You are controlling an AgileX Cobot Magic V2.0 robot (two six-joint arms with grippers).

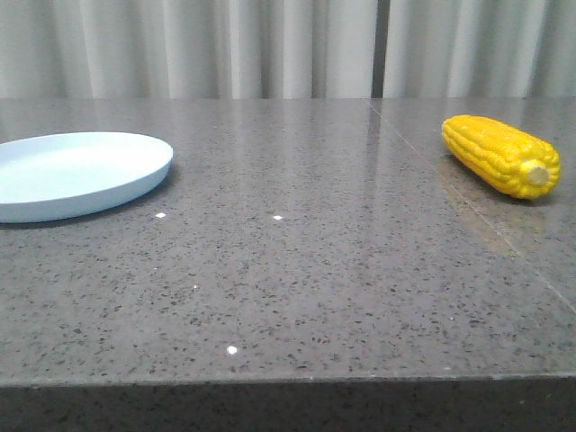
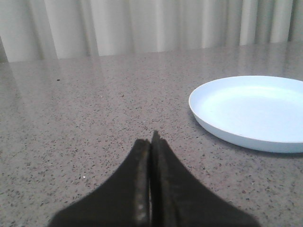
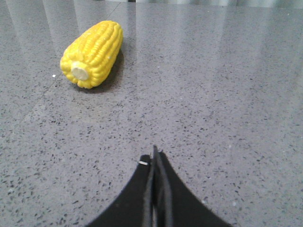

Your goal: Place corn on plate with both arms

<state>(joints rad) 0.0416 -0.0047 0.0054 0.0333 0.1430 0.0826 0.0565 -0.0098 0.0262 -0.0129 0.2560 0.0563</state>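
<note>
While both arms sit well above the speckled grey tabletop (image 1: 297,270), bare stone spreads ahead of each. Clenched on nothing, the left end effector (image 2: 151,142) has the plate (image 2: 251,111) ahead and off to one side, well apart. Likewise clenched and empty, the right end effector (image 3: 155,156) has the corn (image 3: 92,54) lying ahead, stub end toward it, untouched.
</note>
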